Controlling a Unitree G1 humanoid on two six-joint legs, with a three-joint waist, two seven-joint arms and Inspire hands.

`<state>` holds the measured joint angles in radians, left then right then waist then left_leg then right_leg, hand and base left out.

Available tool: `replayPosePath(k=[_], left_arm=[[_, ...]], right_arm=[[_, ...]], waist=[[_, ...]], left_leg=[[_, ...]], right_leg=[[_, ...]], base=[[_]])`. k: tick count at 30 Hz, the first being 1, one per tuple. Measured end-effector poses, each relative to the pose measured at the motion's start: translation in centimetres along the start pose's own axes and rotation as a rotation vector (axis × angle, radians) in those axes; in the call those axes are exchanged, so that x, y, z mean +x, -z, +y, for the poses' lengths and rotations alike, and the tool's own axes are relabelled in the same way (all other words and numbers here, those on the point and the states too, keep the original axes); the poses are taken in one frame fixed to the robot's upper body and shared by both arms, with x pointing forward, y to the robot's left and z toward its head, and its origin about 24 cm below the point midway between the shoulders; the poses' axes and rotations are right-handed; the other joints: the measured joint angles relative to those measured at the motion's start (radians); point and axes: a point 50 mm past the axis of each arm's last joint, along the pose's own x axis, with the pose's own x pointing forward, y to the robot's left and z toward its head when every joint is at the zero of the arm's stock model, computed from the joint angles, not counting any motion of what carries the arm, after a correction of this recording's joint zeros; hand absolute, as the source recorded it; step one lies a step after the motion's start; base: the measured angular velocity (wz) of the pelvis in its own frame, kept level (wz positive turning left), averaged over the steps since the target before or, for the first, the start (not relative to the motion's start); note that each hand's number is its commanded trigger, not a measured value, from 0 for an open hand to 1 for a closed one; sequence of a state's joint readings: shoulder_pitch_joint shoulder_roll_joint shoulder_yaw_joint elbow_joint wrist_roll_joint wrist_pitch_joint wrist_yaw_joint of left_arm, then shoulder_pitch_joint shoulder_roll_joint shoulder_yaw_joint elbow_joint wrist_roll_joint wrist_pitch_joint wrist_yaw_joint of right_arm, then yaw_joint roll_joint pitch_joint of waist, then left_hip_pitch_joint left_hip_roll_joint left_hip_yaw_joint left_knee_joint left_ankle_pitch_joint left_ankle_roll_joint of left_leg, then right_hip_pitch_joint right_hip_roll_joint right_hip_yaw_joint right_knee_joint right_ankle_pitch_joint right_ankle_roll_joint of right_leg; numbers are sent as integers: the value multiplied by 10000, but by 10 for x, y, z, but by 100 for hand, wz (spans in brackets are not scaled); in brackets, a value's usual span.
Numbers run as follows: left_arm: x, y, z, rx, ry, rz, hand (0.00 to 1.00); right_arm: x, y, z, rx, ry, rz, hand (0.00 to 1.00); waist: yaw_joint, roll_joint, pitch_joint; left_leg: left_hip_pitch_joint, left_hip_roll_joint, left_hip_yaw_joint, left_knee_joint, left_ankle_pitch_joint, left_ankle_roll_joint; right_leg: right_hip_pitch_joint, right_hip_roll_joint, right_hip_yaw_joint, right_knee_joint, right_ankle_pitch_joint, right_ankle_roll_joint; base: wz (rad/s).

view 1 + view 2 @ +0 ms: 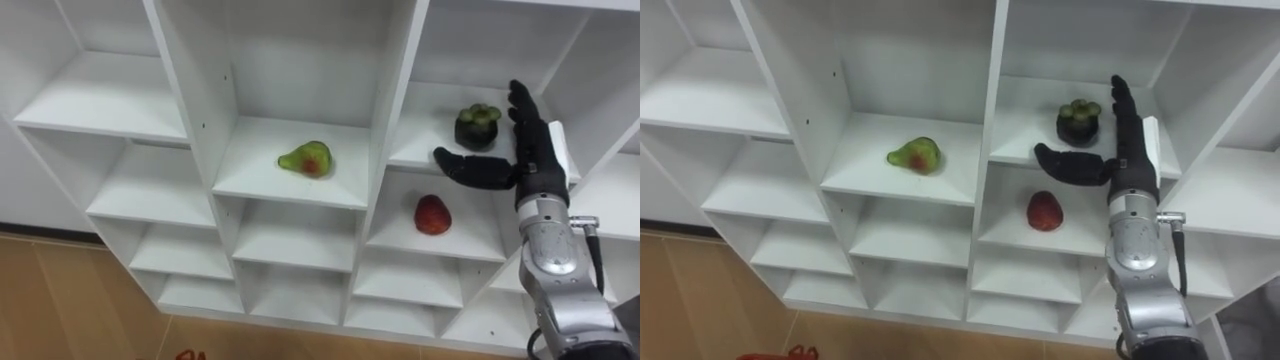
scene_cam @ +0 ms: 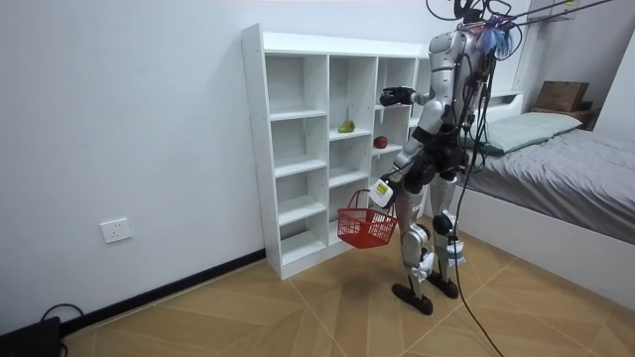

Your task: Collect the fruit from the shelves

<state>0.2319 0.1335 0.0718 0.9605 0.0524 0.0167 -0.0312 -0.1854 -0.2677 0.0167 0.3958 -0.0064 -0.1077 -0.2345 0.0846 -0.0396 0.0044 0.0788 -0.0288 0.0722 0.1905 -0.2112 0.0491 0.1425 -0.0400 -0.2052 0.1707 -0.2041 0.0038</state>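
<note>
A dark mangosteen with a green cap (image 1: pixel 478 125) sits on an upper right shelf of the white closet (image 1: pixel 395 110). My right hand (image 1: pixel 525 150) is raised just to its right, open, fingers straight up and thumb spread out below the fruit. A green and red pear (image 1: pixel 307 159) lies on the middle shelf. One shelf below the mangosteen rests a red fruit (image 1: pixel 432 214). In the room view I stand facing the closet, and my left hand (image 2: pixel 382 193) hangs low, shut on the handle of a red basket (image 2: pixel 365 226).
The closet's other compartments hold nothing. A bit of the red basket's rim (image 1: pixel 185 355) shows at the bottom edge. A bed (image 2: pixel 566 159) stands behind me at the room view's right. Wooden floor lies in front of the closet.
</note>
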Motion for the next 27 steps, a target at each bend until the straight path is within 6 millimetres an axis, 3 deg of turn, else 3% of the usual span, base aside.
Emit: replayPosePath(k=[9,27], left_arm=[[0,-2,0,10,21,-67,100],[1,-7,-1,166,82,-226,100]], right_arm=[[11,-6,-13,-654,358,-154,100],[12,-8,-6,-768,74,-297,100]], waist=[[44,-52,-41],[46,-48,-26]], left_leg=[[24,4,8,4,8,-11],[17,2,4,-33,9,-11]], right_leg=[[2,25,10,-32,0,1],[27,20,24,-158,6,1]], base=[[0],[0]])
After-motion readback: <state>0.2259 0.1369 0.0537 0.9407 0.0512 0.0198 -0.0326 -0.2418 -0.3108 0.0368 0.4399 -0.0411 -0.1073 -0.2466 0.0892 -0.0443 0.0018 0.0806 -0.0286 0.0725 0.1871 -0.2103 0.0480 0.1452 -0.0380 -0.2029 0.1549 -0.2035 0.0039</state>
